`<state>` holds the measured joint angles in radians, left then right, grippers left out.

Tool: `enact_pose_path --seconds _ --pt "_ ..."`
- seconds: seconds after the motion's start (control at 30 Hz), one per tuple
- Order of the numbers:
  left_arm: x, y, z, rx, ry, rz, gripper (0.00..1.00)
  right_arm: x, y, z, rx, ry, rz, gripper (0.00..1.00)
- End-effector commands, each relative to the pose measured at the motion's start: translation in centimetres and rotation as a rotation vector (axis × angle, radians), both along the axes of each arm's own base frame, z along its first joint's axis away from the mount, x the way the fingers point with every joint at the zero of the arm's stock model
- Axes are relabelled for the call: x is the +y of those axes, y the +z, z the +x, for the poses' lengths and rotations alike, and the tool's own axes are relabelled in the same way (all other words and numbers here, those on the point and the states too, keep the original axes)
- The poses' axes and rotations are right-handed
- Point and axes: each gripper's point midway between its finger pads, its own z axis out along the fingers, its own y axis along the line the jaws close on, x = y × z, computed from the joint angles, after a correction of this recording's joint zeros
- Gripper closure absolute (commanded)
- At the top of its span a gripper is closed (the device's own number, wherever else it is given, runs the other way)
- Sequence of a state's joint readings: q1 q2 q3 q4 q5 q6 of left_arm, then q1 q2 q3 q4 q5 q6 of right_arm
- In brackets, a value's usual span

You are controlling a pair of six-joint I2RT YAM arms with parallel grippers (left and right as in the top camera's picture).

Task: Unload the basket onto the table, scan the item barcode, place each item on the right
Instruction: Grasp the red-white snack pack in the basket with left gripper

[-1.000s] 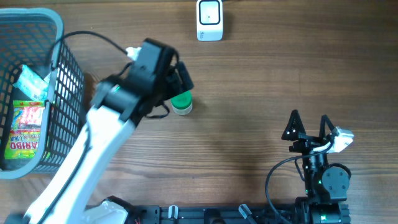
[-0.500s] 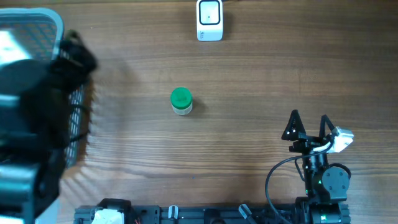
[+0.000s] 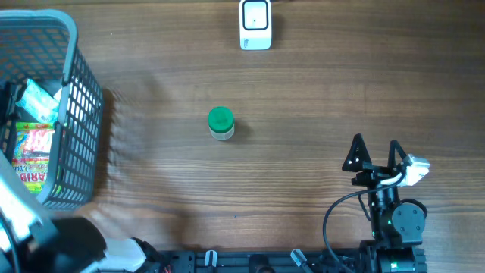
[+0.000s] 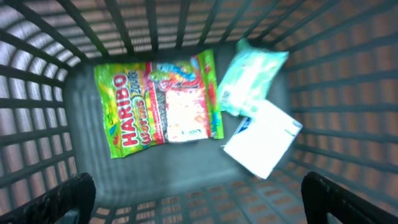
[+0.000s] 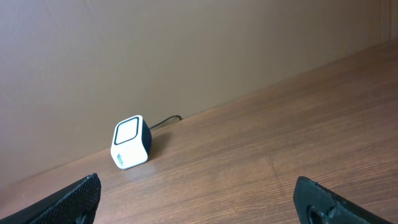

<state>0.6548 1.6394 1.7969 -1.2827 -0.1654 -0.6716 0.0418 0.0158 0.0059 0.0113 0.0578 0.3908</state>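
Overhead, the right arm (image 3: 390, 216) sits folded at the near right edge of the bench (image 3: 318, 106), its pincer (image 3: 376, 148) pointing away from the base with both fingers spread wide and nothing between them. The left arm (image 3: 23, 224) shows only as a blurred white link at the near left corner, reaching over the grey basket (image 3: 79, 106) at the left edge. The left wrist camera looks straight down into that basket. The left pincer (image 4: 199, 202) is fully spread, with a dark fingertip in each lower corner of the view, empty and above the contents. On the basket floor lie a green Haribo bag (image 4: 158, 102), a pale green packet (image 4: 252, 74) and a white packet (image 4: 264, 140) that overlaps the pale green one. A green-lidded jar (image 3: 220, 123) stands upright near the middle of the bench, apart from both arms. The white scanner (image 3: 255, 25) stands at the far edge, and the right wrist camera faces it from well back.
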Motion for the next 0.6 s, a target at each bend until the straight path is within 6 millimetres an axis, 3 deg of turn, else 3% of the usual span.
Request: enact_pose_path --seconds 0.0,0.13,0.3,0.43,0.57 --pt "0.2 -4.8 1.3 0.088 0.005 -0.117 0.0 -0.2 0.0 0.0 0.001 -0.013 -0.014 0.0" --pt "0.6 -11.5 1.9 0.233 0.034 -0.237 0.0 -0.2 0.0 0.0 0.001 -0.013 -0.014 0.0" --pt "0.8 -17.5 2.2 0.347 0.038 -0.321 0.0 -0.2 0.0 0.0 0.001 -0.013 -0.014 0.0" --pt "0.8 -19.0 2.1 0.376 0.039 -0.343 0.01 -0.2 0.0 0.0 0.001 -0.013 -0.013 0.0" --pt "0.9 -19.0 2.2 0.372 0.038 -0.339 0.12 -0.2 0.0 0.0 0.001 -0.013 -0.014 0.0"
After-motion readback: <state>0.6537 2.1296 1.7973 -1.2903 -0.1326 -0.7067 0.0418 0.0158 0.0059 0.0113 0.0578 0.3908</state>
